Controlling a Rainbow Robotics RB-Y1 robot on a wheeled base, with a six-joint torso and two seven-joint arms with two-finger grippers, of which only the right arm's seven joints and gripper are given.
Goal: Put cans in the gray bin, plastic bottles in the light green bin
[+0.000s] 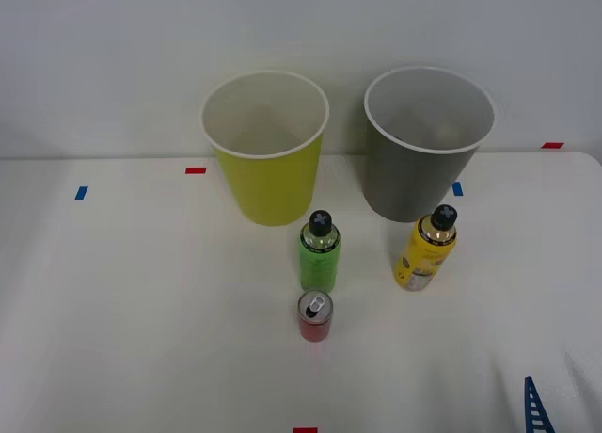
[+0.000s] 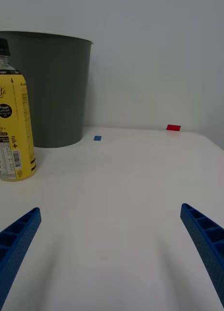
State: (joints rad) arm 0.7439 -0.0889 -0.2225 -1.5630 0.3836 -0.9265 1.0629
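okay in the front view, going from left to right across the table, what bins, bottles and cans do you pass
light green bin → red can and green bottle, almost level with each other → yellow bottle and gray bin, also almost level → tip of the right tool at the bottom right corner.

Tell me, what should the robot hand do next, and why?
Probably reach toward the yellow bottle. The right hand is open and holds nothing, and that bottle stands nearest it, upright on the table in front of the gray bin, not yet in the light green bin.
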